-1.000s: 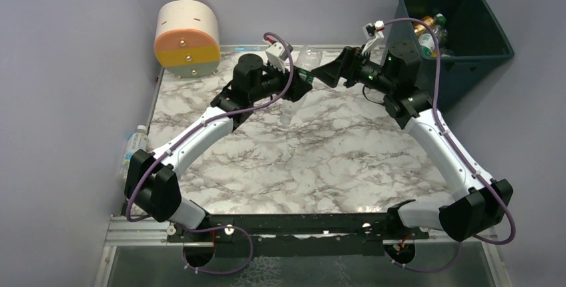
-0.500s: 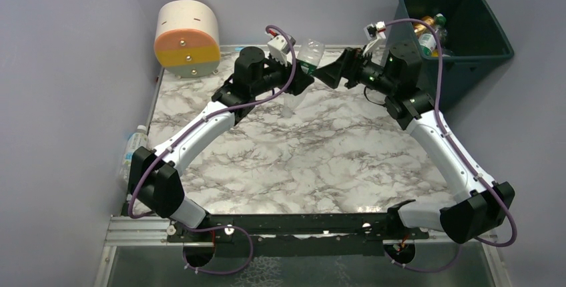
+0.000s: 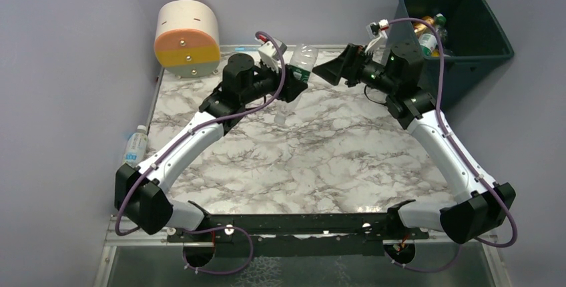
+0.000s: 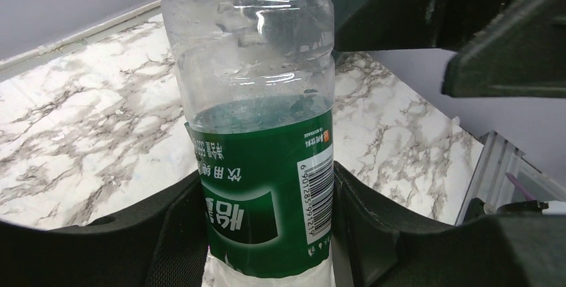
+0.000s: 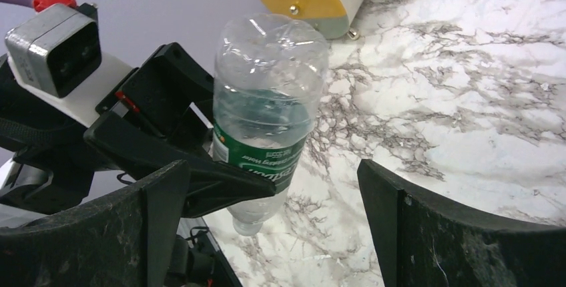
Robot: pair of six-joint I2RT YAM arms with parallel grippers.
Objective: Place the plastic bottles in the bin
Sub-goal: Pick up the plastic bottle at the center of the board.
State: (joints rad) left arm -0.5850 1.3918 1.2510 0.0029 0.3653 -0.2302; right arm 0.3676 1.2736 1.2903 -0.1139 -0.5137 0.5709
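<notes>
Left arm has swung its elbow out and away from the bin, and the green-labelled bottle now stands a touch more upright than a moment ago. Right arm has barely budged.

So: the left pincer is clenched round the bottle's green label, base up, neck hanging down, held in the air above the worktop and well apart from the bin. Facing it from the bin's side, the right pincer is spread wide and holds nothing, its jaws just short of the bottle and not touching.

That bottle looks empty: clear, thin-walled, feather-light I'd say. It should dent under a hard squeeze, and the glossy label film may slip. Best purchase for the taker, to my eye, is the ribbed clear body just above the label, clear of the other fingers.

Several bottles already lie inside the bin. One more bottle sits off the worktop's edge farthest from the bin.

Smooth marble-patterned top, nothing to snag on. Lilac walls press close, the bin tucked in a far corner, the cream-and-orange drum in the corner opposite it.
</notes>
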